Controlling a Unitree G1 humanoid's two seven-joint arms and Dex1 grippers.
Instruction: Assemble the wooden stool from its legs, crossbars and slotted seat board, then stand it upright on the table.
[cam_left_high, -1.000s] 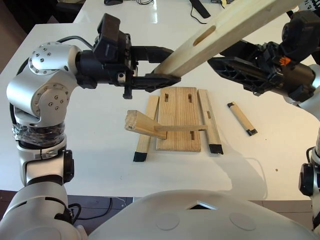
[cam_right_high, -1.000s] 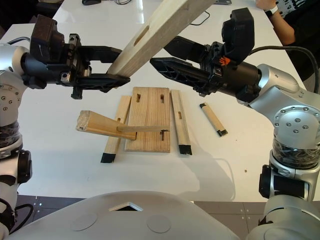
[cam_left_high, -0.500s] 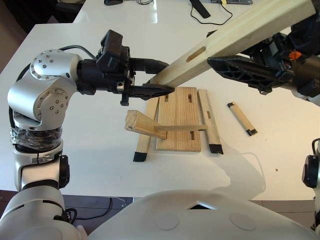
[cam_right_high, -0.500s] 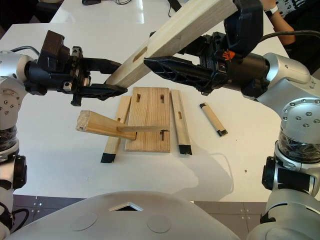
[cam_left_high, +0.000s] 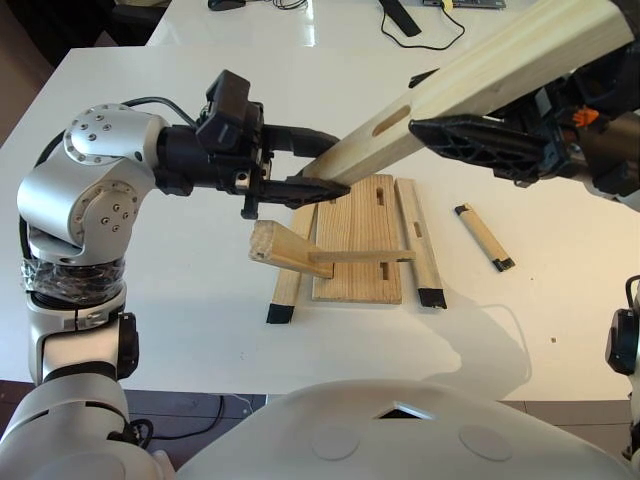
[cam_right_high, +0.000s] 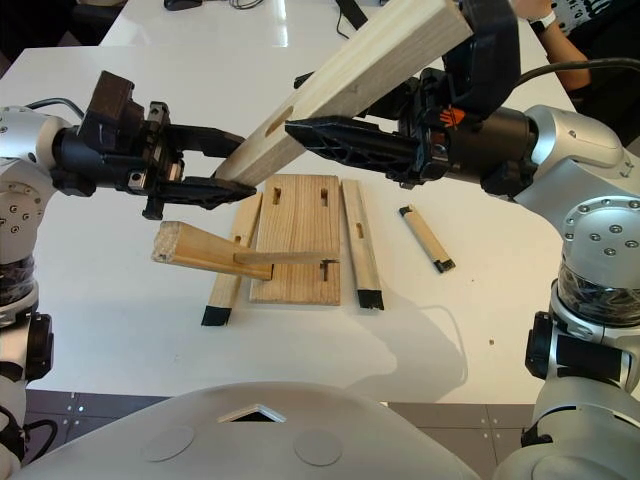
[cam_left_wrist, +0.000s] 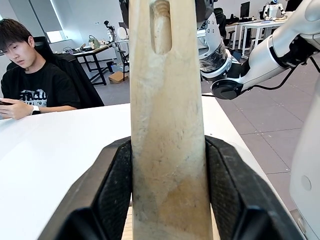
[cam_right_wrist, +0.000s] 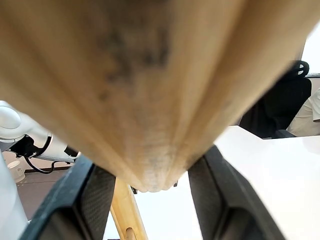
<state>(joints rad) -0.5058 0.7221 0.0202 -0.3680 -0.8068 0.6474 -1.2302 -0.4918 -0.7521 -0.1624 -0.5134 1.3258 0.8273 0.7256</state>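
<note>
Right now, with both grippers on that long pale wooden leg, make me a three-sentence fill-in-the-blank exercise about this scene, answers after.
1. Both grippers hold the long pale wooden leg in the air, the left gripper at its ___ end, the right gripper higher up.
2. The flat slotted wooden seat board lies on the white table between two wooden legs with ___ tips.
3. The short wooden crossbar lies on the board's ___ side, apart from it.
Missing words: lower, black, right.
</note>
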